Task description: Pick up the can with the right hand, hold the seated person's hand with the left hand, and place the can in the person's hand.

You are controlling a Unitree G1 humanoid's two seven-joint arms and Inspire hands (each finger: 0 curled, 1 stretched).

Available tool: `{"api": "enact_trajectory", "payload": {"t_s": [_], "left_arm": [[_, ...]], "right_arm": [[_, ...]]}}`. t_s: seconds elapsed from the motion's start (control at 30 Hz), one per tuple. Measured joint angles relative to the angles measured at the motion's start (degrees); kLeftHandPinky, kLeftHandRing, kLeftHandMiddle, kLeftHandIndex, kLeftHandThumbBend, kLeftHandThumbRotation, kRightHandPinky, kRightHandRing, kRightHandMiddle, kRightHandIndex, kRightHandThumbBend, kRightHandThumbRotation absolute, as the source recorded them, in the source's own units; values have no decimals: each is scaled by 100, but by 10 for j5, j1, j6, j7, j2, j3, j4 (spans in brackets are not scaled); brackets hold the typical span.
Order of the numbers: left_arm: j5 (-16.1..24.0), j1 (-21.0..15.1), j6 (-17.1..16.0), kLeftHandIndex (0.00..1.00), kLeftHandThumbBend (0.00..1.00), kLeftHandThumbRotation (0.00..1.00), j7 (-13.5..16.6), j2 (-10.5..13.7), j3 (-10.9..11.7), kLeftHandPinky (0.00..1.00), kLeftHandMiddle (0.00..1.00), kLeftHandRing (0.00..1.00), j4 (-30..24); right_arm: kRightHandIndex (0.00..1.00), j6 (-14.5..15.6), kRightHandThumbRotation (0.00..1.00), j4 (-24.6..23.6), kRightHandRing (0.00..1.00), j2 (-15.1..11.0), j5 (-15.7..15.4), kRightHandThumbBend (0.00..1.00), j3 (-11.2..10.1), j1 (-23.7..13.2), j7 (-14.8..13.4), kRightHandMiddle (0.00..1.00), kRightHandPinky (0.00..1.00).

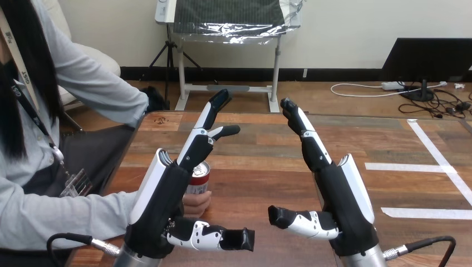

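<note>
Currently both empty: left hand (161,200) and right hand (340,196) raised, fingers straight. Red-and-silver metal can (200,177) upright at wooden worktop's (261,183) left, person's hand (197,204) at its base. Probably light, thin-walled, slick; grip mid-body.

The can (199,177) stood upright on the wooden table (261,167), at the view's left side, near the table's left edge. It was red w/ a silver top rim. Only its top and right part showed, as the robot's left hand (161,203) stood in front of the rest. The person's hand (196,203) lay low on the table just under the can in the view, touching its lower part. Its fingers were bent at the can's base — whether they closed round the can, I could not tell. This hand came from the left, out of a grey sleeve — approx. level w/ the table top.
</note>
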Motion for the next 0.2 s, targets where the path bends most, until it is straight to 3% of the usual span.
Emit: {"api": "enact_trajectory", "payload": {"t_s": [0.2], "left_arm": [[-12, 3, 2, 100, 100, 62, -10, -6, 6, 85, 100, 100, 0]], "right_arm": [[98, -8, 73, 10, 100, 0, -1, 100, 0, 0, -2, 100, 100]]}}
